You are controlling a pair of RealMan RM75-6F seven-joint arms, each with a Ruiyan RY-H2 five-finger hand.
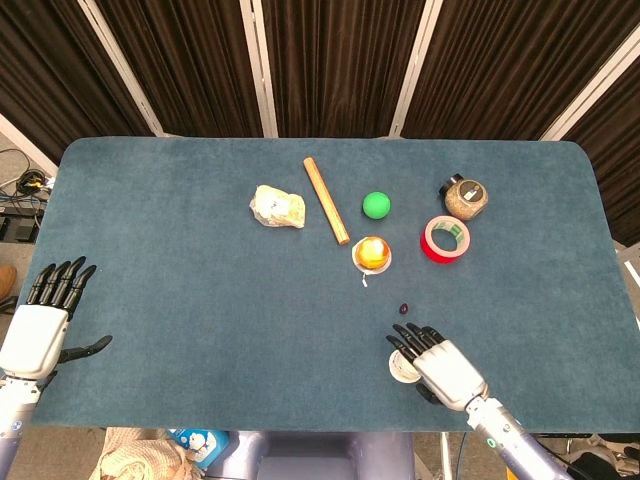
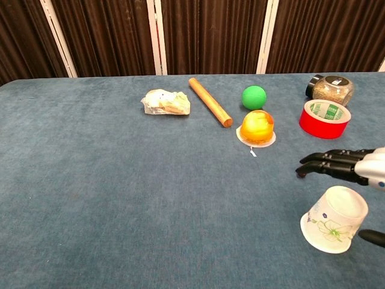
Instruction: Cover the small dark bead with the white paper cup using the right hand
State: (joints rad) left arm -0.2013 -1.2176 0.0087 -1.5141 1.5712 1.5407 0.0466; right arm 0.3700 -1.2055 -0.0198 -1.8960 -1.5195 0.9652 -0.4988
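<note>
- My right hand is over the near edge of the table, fingers stretched out straight and a little apart, holding nothing.
- The paper cup stands upside down right under that hand; in the chest view my fingers hang just above it, thumb low at its right side, and I see no contact.
- From the head view the hand covers most of the cup, leaving only its left rim in sight.
- The bead sits just beyond my fingertips, a touch to their left, apart from the cup and uncovered. In the chest view the fingers hide it.
- Farther out past the fingertips are a jelly cup and a green ball.
- Out and to the right of the hand are a red tape roll and a jar of grains, close together.
- Far out to the left of the hand are a wooden stick and a crumpled wrapper.
- My left hand is well away at the table's left edge, fingers straight and slightly fanned, thumb out to the side, empty.
</note>
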